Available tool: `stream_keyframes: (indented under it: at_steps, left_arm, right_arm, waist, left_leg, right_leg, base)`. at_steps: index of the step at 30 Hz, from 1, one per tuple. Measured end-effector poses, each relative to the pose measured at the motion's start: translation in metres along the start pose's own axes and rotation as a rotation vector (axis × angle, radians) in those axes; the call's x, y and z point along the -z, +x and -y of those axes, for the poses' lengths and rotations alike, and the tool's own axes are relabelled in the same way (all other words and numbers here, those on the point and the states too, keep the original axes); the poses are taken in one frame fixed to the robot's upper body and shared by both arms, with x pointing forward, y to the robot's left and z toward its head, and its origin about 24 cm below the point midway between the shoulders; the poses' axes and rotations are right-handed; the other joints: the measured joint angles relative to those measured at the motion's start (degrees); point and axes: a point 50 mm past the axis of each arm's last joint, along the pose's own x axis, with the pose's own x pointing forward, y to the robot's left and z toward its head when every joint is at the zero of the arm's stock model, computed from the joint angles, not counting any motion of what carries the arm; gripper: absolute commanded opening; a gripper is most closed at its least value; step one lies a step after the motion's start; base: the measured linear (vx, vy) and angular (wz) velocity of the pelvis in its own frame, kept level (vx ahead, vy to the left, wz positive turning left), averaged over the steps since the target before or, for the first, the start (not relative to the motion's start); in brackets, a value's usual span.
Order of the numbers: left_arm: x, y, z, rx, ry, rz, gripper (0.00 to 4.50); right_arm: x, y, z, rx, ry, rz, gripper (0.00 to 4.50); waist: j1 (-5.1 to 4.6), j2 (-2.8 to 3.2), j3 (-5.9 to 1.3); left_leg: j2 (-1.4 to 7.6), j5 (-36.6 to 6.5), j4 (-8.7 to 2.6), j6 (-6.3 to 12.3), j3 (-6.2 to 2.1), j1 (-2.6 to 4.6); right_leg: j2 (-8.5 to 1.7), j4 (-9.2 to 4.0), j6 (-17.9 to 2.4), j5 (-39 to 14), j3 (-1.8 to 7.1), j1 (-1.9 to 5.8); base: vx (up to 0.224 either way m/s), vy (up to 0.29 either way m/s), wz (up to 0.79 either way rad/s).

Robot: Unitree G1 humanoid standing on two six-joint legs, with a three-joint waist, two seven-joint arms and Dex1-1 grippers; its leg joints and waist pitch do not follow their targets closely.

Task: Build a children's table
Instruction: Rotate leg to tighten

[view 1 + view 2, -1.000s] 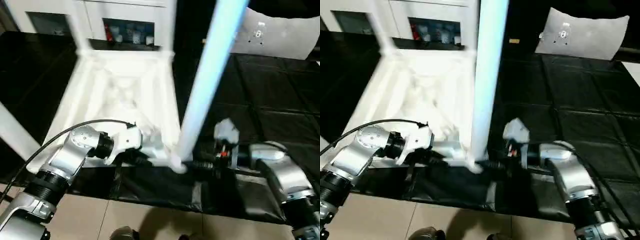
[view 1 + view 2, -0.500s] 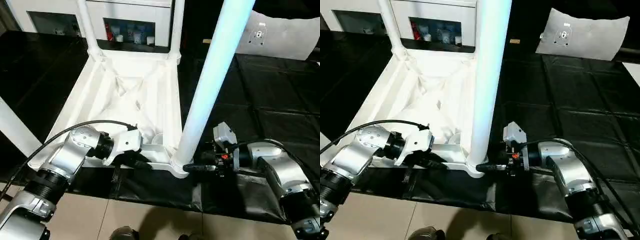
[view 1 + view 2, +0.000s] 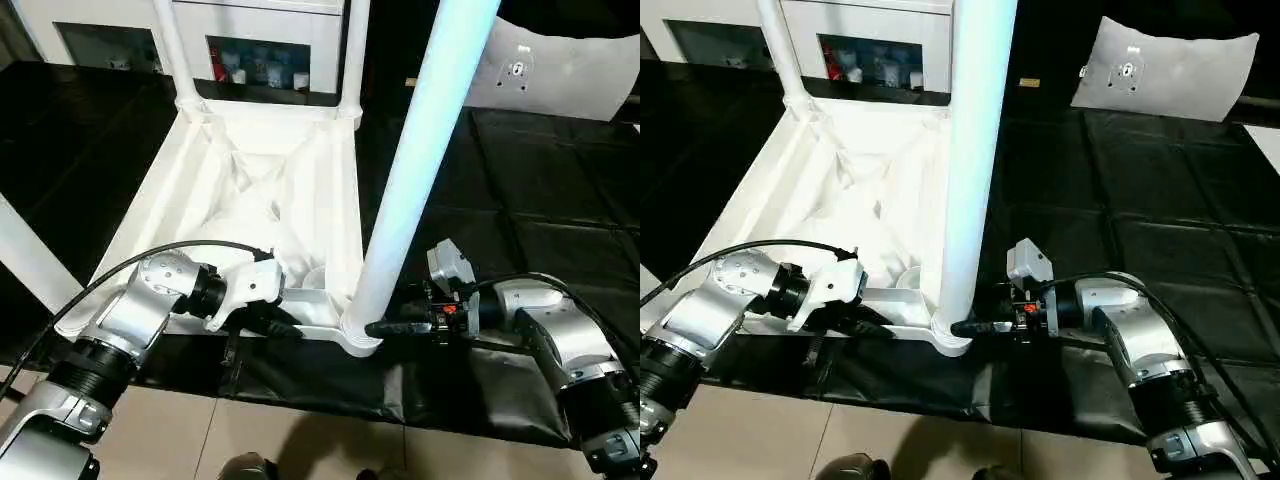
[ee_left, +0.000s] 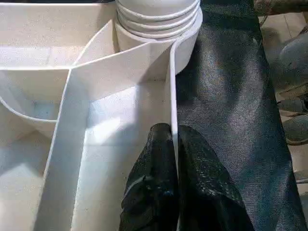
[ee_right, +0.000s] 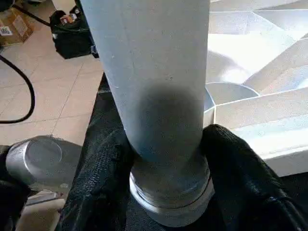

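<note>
The white plastic square table top (image 3: 250, 200) lies upside down on the black mat-covered bench (image 3: 560, 200), its ribbed underside facing up and its near edge close to the bench's front edge. Long white tapered tubular legs stand in its corner sockets: two at the far corners (image 3: 172, 50) and one at the near right corner (image 3: 415, 160), rising past the top of the head views; a fourth leg (image 3: 25, 255) slants at the left edge. The right claw (image 5: 166, 159) has one black finger (image 5: 103, 183) on each side of the near right leg, just above its threaded base, pressing against it. The left claw (image 4: 173, 159) is pinched tight on the thin near rim wall of the table top, beside that corner socket. A grey sheet with a metal fitting (image 3: 1165, 65) lies at the bench's far right.
</note>
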Motion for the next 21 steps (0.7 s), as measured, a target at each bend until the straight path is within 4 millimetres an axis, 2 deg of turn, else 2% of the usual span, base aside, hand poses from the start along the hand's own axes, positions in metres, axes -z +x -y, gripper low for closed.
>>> stream_keyframes:
  at_steps: [12,15,19,21]
  left_arm:
    - [-0.001,0.007,-0.001,-0.019,-0.055,0.028,0.00]
    - [-0.003,0.014,-0.005,-0.086,-0.103,0.041,0.00]
    - [-0.005,0.022,-0.012,-0.170,-0.159,0.049,0.00]
    - [-0.007,0.027,-0.018,-0.225,-0.194,0.052,0.00]
  right_arm:
    - [0.006,0.002,-0.008,0.054,0.074,0.045,1.98]
    - [0.008,0.001,-0.006,0.160,0.112,0.063,1.98]
    - [0.010,0.003,-0.002,0.320,0.150,0.093,1.98]
    - [0.010,0.009,0.002,0.431,0.171,0.117,1.98]
  waist:
    - [0.23,0.14,0.05]
    - [-0.06,0.32,0.04]
    - [-0.66,0.27,0.09]
    - [-1.23,0.29,0.09]
  left_leg:
    - [0.00,0.0,-0.01,-0.01,0.03,0.15]
    - [0.00,0.0,-0.03,-0.10,0.13,0.41]
    - [0.00,0.1,-0.21,-0.44,0.19,0.77]
    - [0.00,0.2,-0.27,-0.56,0.21,0.93]
  right_leg:
    - [-0.04,-0.06,0.0,0.0,0.00,0.17]
    - [-0.10,-0.06,-0.1,0.1,0.02,0.37]
    - [-0.11,-0.14,-0.1,0.1,0.07,0.58]
    - [-0.11,-0.20,0.2,-0.1,0.11,0.63]
  base:
    - [0.000,0.000,0.00]
    - [0.000,0.000,0.00]
    - [0.000,0.000,0.00]
    - [0.000,0.000,0.00]
